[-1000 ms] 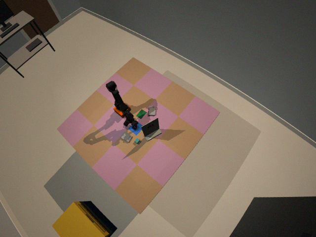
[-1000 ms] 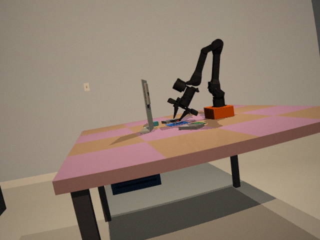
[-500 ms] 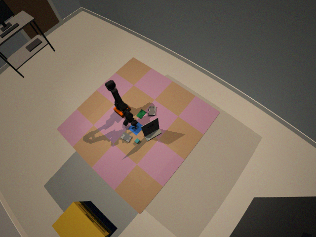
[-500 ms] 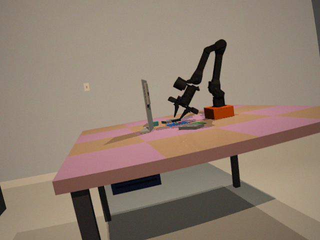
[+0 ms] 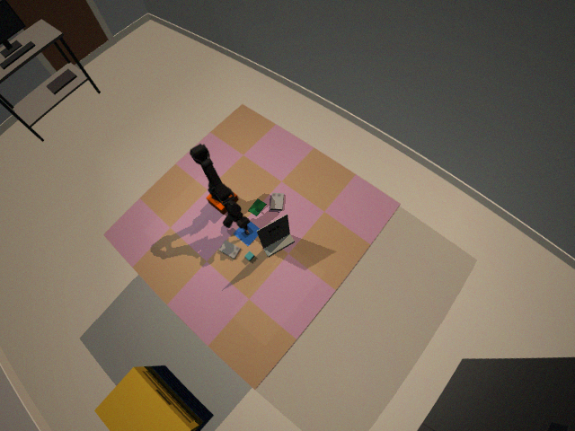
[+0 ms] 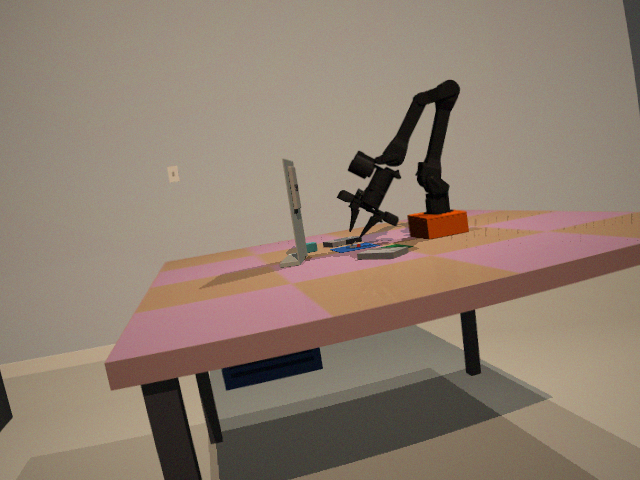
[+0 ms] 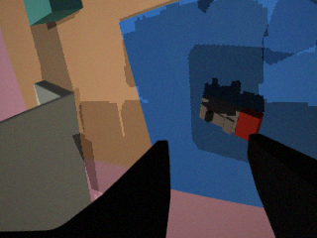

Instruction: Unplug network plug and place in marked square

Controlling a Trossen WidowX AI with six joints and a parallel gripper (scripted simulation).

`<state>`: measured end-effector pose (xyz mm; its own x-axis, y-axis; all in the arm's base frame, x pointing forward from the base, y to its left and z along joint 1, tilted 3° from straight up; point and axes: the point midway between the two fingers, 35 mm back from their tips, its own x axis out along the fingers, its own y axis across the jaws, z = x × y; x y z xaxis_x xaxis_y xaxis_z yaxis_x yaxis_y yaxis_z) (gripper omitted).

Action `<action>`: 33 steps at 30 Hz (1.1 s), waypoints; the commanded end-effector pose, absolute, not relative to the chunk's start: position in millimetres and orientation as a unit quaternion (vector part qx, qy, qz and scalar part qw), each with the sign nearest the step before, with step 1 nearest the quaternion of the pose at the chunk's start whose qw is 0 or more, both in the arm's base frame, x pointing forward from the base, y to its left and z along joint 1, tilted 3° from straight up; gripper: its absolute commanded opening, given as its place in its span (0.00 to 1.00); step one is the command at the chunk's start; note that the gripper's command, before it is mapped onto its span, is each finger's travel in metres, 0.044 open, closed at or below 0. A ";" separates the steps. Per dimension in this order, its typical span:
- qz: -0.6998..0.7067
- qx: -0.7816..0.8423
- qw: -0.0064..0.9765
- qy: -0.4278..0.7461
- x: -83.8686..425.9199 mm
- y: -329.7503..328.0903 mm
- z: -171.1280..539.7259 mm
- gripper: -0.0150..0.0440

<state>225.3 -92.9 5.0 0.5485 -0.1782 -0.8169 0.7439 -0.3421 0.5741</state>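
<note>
Plug (image 6: 356,245) (image 7: 230,118), where?
— Lying on the blue square (image 5: 251,237) (image 6: 347,248) (image 7: 163,99), out of the panel (image 5: 275,233) (image 6: 294,217) (image 7: 37,169). Red block at one end.

Surface?
— Table (image 5: 296,301) (image 6: 232,315) checkered pink and tan, dark legs. Teal block (image 5: 249,256) (image 6: 311,247) (image 7: 52,9) near the square; green patch (image 5: 257,206) (image 6: 399,246) also near it; gray pieces on either side.

Room?
— Plain walls, pale floor. Yellow box-like piece (image 5: 144,399) off one table edge; desk (image 5: 42,29) with a monitor in the far corner. Small plate (image 6: 173,174) on the wall.

Arm?
— Black, on an orange base (image 5: 214,202) (image 6: 448,225). Rises, bends over at the top, reaches down; gripper (image 5: 247,228) (image 6: 355,233) (image 7: 208,147) tilted, tips low above the square.

Jaws?
— Spread partway, nothing pinched. Right-hand fingertip in the wrist view overlaps the red end's edge; contact, cannot tell.

Writing?
— None legible; dark marks on the panel face too small to read.
</note>
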 end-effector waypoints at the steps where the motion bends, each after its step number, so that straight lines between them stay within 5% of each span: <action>1: -0.427 0.698 0.538 0.204 225.6 -92.5 8.2 0.52; 33: -0.427 0.698 0.538 0.203 227.3 -97.0 56.0 0.52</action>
